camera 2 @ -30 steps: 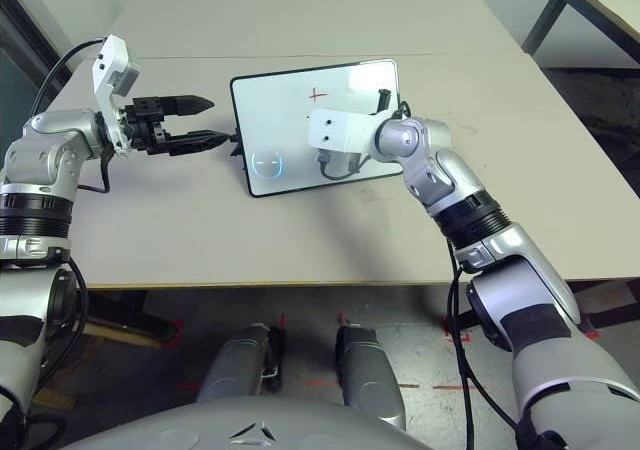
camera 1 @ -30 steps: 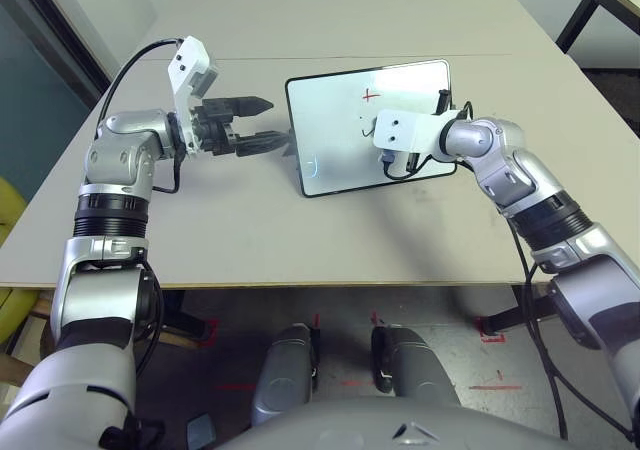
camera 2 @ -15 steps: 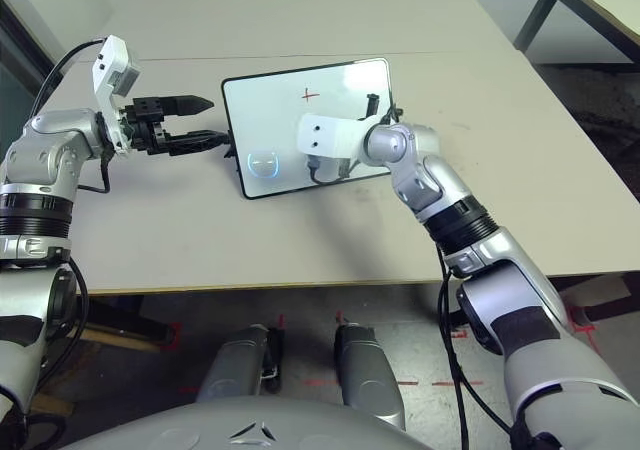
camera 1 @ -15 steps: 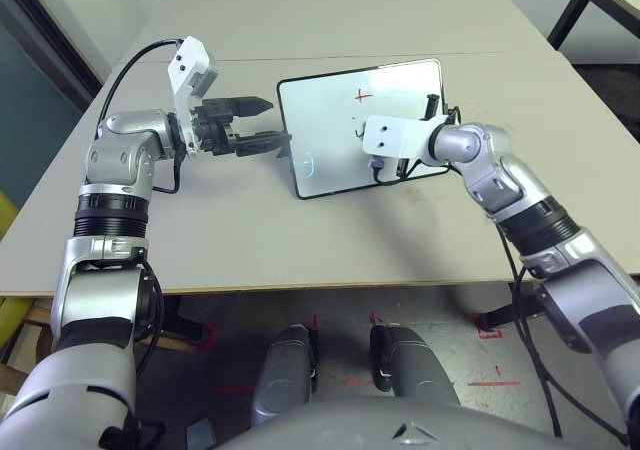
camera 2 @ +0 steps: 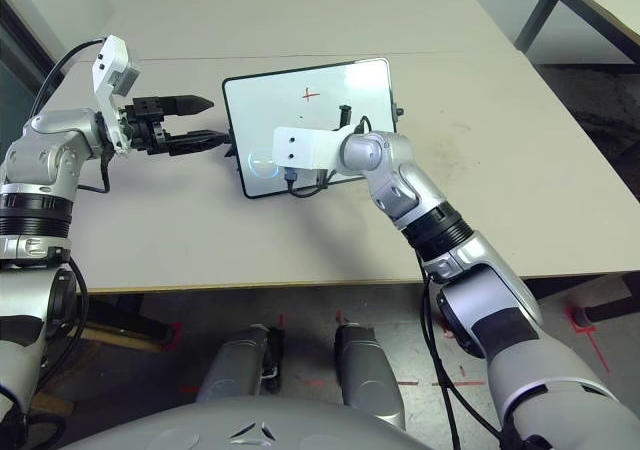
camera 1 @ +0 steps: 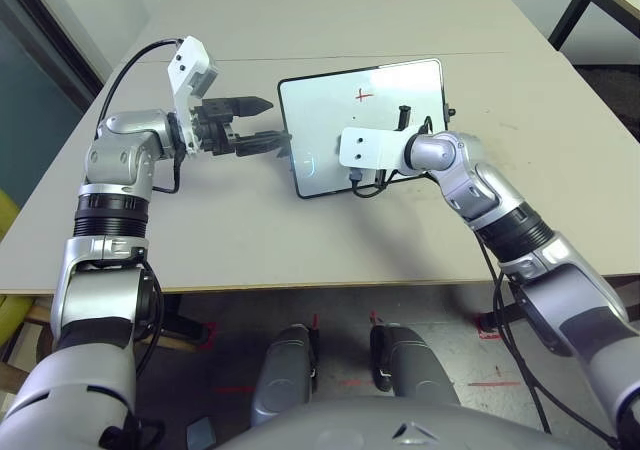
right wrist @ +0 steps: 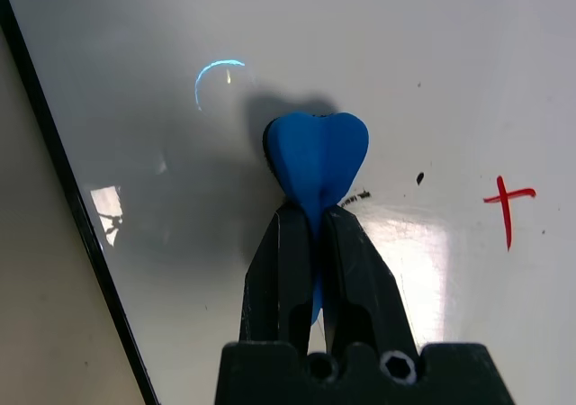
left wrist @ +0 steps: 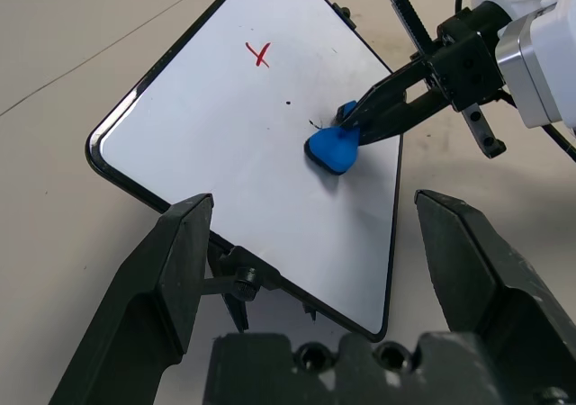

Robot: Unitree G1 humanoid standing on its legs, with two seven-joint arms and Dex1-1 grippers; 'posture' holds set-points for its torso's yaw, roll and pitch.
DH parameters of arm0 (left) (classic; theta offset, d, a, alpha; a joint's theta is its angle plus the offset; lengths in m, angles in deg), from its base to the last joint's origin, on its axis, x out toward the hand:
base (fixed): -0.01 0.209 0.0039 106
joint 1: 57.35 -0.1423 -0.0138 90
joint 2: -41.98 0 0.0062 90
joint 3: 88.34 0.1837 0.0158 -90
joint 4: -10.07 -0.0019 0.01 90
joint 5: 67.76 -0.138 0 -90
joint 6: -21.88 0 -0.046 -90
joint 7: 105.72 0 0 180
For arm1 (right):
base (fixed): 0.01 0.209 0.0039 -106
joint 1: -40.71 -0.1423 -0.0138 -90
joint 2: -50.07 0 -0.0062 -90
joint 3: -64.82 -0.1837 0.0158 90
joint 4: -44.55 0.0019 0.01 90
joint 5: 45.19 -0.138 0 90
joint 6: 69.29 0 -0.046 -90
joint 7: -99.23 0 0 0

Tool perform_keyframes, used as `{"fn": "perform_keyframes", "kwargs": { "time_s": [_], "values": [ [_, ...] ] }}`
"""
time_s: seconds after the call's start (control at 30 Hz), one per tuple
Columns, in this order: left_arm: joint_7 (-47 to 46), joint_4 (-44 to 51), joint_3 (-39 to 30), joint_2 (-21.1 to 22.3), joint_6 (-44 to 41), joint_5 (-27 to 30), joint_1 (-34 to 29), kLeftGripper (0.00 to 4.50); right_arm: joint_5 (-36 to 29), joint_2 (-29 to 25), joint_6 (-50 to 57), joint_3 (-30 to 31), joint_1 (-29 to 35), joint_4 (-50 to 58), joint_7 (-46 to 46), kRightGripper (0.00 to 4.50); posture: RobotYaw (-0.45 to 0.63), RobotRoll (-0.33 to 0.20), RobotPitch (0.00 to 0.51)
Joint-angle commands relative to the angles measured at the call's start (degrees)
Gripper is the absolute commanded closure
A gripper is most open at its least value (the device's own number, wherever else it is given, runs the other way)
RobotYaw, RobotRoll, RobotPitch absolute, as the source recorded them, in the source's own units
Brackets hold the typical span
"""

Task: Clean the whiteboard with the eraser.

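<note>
On your beige table (camera 1: 250, 230), the right gripper (right wrist: 317, 209) pinches the eraser (right wrist: 317, 157) against the whiteboard (left wrist: 234, 144) mid-wipe, the left gripper (left wrist: 310, 243) spread wide at the board's edge; steer next to the red cross (left wrist: 259, 55).

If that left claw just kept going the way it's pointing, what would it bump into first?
Most likely the whiteboard. The left gripper points at its near edge, fingers open, and the left wrist view shows the board's black frame and small grey stand lying between the fingers, though how close is hard to judge.
</note>
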Motion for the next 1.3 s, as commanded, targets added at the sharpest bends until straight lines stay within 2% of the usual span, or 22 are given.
{"fn": "perform_keyframes", "kwargs": {
  "time_s": [0.03,0.73,1.0,1.3],
  "values": [
    [-0.03,0.36,-0.14,0.4,0.31,0.48,-0.22,0.0,0.73,0.19,-0.24,1.49,0.0,-2.22,0.29,4.5,0.18,0.0,0.104],
    [0.1,-0.19,0.05,0.17,0.59,0.41,0.28,0.0,-0.36,-7.97,-2.32,-2.97,-1.74,-7.96,-1.31,4.5,0.17,0.0,0.106],
    [0.12,-0.31,0.13,0.12,0.6,0.36,0.35,0.0,-0.29,-8.45,-2.68,-3.9,-3.35,-10.57,-2.13,4.5,0.17,0.0,0.106],
    [0.06,-0.39,0.08,0.2,0.54,0.34,0.51,0.0,-0.9,-5.51,-2.85,-3.33,-6.15,-11.24,-2.64,4.5,0.16,0.0,0.112]
  ]
}}
